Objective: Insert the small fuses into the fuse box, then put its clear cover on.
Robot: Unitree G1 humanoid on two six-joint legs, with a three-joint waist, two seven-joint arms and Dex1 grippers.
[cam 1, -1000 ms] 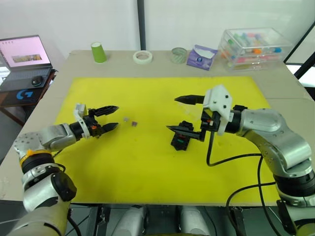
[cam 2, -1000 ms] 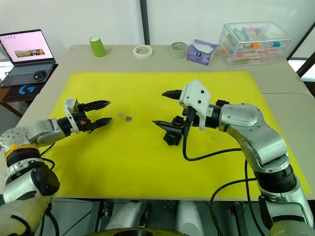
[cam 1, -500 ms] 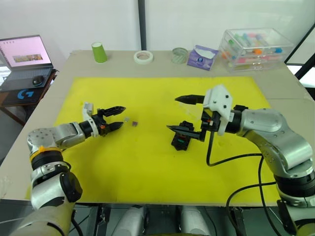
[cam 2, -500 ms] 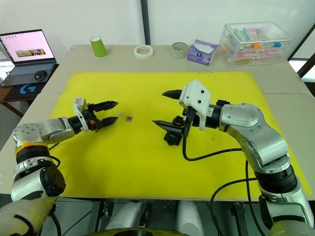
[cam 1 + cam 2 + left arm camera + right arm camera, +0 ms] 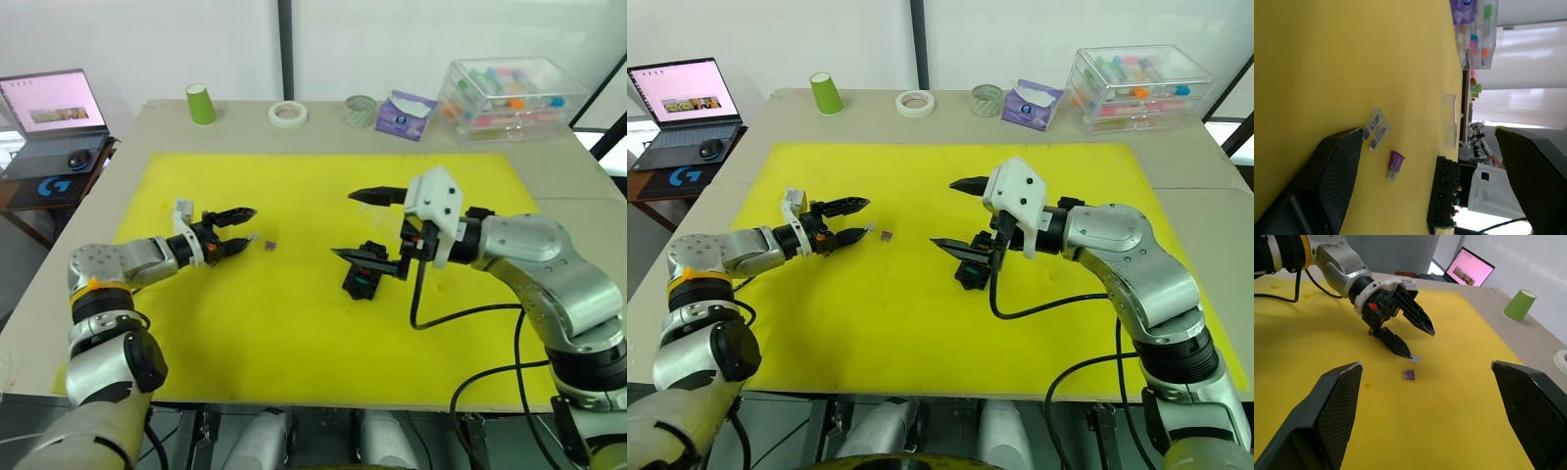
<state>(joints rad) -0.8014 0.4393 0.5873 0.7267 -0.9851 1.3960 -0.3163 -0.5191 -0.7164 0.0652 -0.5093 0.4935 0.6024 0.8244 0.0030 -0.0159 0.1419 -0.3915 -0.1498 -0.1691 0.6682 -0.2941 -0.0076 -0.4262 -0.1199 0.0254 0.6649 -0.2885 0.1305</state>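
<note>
On the yellow mat [image 5: 294, 333] lie two small fuses, a grey one [image 5: 253, 236] and a purple one [image 5: 270, 245]. My left gripper [image 5: 249, 225] is open, and its lower fingertip is right at the grey fuse [image 5: 1414, 359], with the purple fuse [image 5: 1408, 375] just past it. The black fuse box [image 5: 359, 278] sits mid-mat with some coloured fuses in its slots. My right gripper [image 5: 343, 225] stands wide open and empty, its lower finger just over the box. The clear cover [image 5: 1449, 120] lies on the mat beyond the box [image 5: 1447, 196].
Along the table's far edge stand a green cup [image 5: 201, 103], a tape roll [image 5: 288, 114], a second roll [image 5: 360, 110], a purple tissue pack [image 5: 402, 114] and a large clear storage box [image 5: 509, 98]. A laptop [image 5: 44, 108] sits on a side table at left.
My left gripper has moved right across the mat until its lower fingertip reached the grey fuse. The right arm and the fuse box have stayed put.
</note>
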